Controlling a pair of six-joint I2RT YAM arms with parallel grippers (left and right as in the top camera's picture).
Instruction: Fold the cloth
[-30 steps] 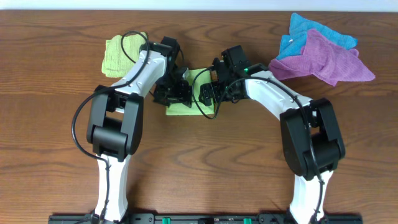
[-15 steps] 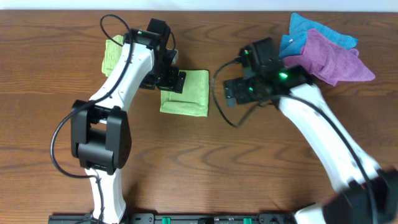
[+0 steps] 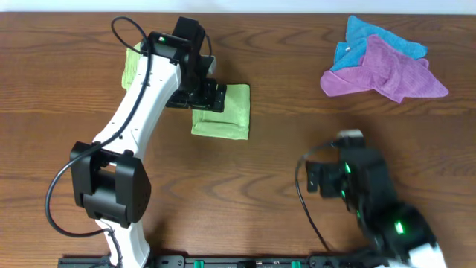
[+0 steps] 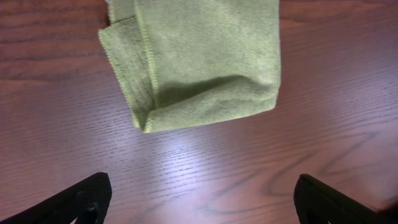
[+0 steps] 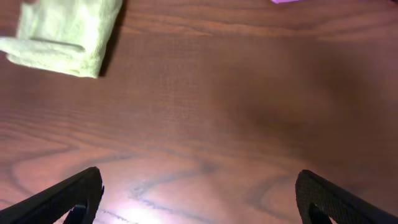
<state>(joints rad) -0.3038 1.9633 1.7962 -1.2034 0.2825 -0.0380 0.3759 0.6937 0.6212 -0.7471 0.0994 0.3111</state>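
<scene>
The cloth (image 3: 227,112) lies folded into a small yellow-green rectangle on the table, left of centre. My left gripper (image 3: 210,97) hovers at its upper left edge. In the left wrist view the folded cloth (image 4: 199,56) fills the top, and my left gripper (image 4: 202,202) is open over bare wood just short of it. My right gripper (image 3: 312,179) is drawn back toward the front right, far from the cloth. The right wrist view shows the cloth (image 5: 62,34) at the top left and my right gripper (image 5: 205,199) open, with nothing between its fingers.
A second small folded green cloth (image 3: 134,65) lies at the back left, partly behind my left arm. A purple cloth (image 3: 387,71) lies over a blue cloth (image 3: 372,33) at the back right. The wooden table (image 3: 282,149) shows bare between the arms.
Both grippers were together on the cloth a second ago and have left it lying folded. The right arm swung away to the front right. The left gripper backed off to the cloth's upper left edge.
</scene>
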